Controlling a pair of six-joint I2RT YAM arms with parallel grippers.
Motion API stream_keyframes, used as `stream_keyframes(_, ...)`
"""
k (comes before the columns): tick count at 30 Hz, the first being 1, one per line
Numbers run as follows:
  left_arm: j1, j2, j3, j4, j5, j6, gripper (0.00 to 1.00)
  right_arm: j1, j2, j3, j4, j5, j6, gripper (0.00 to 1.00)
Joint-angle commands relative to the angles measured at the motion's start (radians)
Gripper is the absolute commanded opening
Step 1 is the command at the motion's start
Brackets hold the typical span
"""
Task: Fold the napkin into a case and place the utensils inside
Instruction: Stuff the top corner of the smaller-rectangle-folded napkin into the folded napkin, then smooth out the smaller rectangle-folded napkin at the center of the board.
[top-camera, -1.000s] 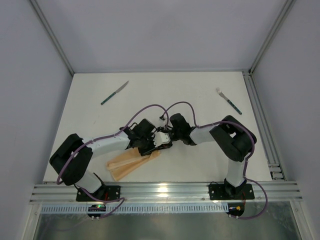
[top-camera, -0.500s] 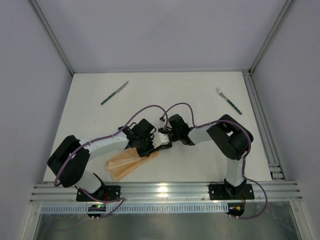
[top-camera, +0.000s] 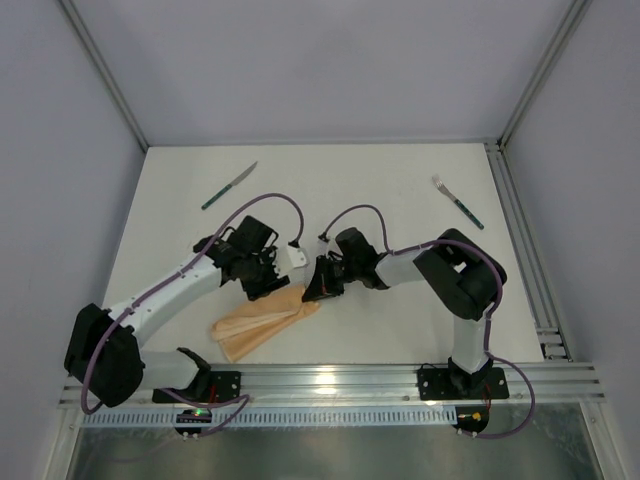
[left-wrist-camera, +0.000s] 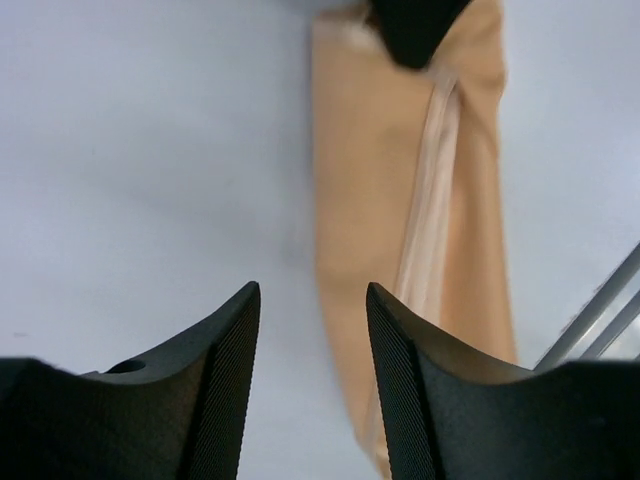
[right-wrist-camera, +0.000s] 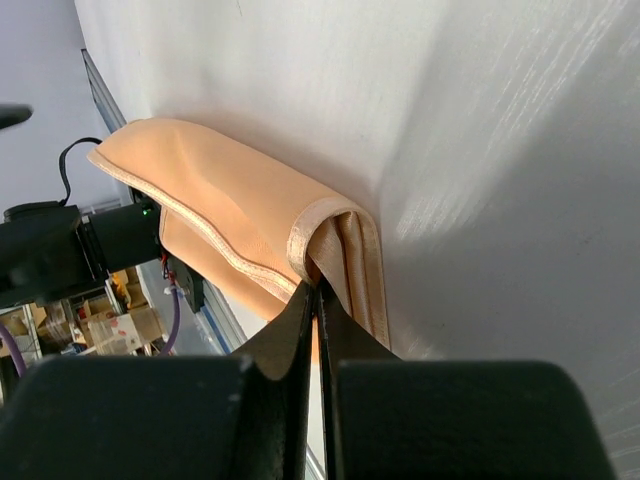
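We see the napkin, folded into a narrow peach strip, lying on the near left of the counter and slanting toward the far right. The right jaws are pinched tight on its far right end. The left jaws hang just beside the strip, partly apart and empty. The knife lies far left and the fork far right, both well apart from the cloth.

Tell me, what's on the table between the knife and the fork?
Nothing. In the top view, only bare white table lies between the knife and the fork.
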Motion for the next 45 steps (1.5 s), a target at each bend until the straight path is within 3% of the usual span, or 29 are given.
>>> stream_keyframes(1, 0.064, -0.072, -0.079, -0.205, -0.019, 0.179, 0.50, 0.003, 0.009, 0.019, -0.050, 0.059, -0.040, 0.04)
stream_keyframes(5, 0.064, -0.137, -0.167, -0.216, -0.043, 0.237, 0.55, 0.003, 0.008, 0.025, -0.063, 0.065, -0.049, 0.04)
stream_keyframes(13, 0.064, -0.073, -0.225, -0.126, -0.080, 0.183, 0.48, 0.005, 0.002, 0.025, -0.067, 0.071, -0.052, 0.04)
stream_keyframes(16, 0.064, -0.053, -0.227, -0.115, -0.076, 0.152, 0.34, 0.003, -0.005, 0.020, -0.066, 0.077, -0.050, 0.04)
stream_keyframes(17, 0.064, -0.053, -0.227, -0.118, -0.071, 0.145, 0.23, 0.005, -0.005, 0.020, -0.064, 0.079, -0.046, 0.04)
stream_keyframes(20, 0.061, -0.062, -0.212, -0.126, -0.034, 0.135, 0.08, 0.005, -0.008, 0.020, -0.047, 0.079, -0.025, 0.04)
stream_keyframes(23, 0.035, -0.059, -0.176, -0.138, -0.005, 0.122, 0.00, 0.003, -0.018, 0.020, -0.035, 0.105, -0.008, 0.04)
stream_keyframes(32, -0.150, -0.011, -0.133, -0.179, 0.047, 0.033, 0.00, 0.003, -0.031, 0.048, -0.041, 0.140, 0.006, 0.04)
stream_keyframes(45, -0.262, 0.055, -0.161, -0.104, 0.041, -0.079, 0.09, 0.002, -0.087, 0.108, -0.158, 0.198, -0.080, 0.04)
